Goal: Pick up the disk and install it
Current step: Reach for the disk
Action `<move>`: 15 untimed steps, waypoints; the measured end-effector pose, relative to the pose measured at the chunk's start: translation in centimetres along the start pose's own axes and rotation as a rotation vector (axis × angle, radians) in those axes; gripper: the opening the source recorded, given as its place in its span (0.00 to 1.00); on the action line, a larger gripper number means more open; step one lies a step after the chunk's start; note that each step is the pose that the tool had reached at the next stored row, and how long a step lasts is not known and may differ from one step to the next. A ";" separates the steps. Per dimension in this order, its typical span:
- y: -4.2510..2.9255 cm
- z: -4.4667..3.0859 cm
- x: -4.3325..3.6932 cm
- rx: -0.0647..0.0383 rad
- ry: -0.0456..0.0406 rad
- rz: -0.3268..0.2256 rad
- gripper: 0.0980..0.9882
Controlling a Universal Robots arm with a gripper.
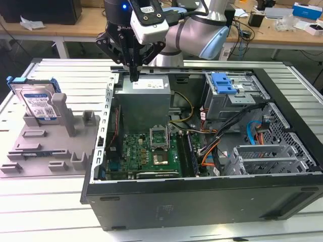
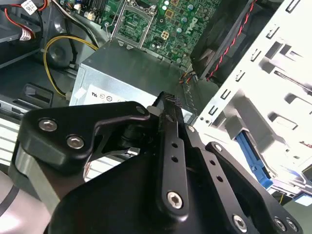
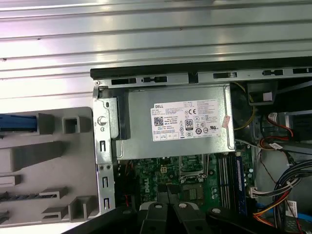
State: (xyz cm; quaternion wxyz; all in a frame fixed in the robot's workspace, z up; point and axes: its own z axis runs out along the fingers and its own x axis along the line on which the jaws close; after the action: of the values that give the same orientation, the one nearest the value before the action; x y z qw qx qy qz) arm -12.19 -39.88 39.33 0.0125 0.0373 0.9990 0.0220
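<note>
The disk is a silver drive with a white-and-blue label and a blue frame. It stands propped on a grey holder at the exterior view's left, outside the open computer case. In the first wrist view its blue edge shows on that holder. My gripper hangs over the case's rear corner, just above the grey power-supply box, well to the right of the disk. Its black fingers are pressed together with nothing between them. The gripper points down at the power-supply box.
Inside the case lie a green motherboard, loose cables and a drive cage with a blue latch. The case's left wall separates the gripper from the grey holder. The ribbed metal table surrounds both.
</note>
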 end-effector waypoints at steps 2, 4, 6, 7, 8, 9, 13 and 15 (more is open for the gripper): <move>0.03 0.01 0.13 0.000 -0.0001 0.000 0.01; 0.12 0.04 0.76 0.000 -0.0001 0.000 0.01; 1.15 0.17 2.55 0.000 0.0010 0.000 0.01; 1.43 0.21 3.13 0.000 0.0012 0.000 0.01; 1.64 0.23 3.92 0.000 0.0014 0.000 0.01; 1.72 0.26 4.68 0.000 0.0014 0.000 0.01; 2.08 0.40 7.96 0.000 0.0013 0.000 0.01; 2.25 0.45 8.93 0.000 0.0013 0.000 0.01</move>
State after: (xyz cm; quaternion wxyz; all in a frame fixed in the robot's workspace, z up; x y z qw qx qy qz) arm -20.91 -36.95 38.78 0.0118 0.0375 0.9990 0.0221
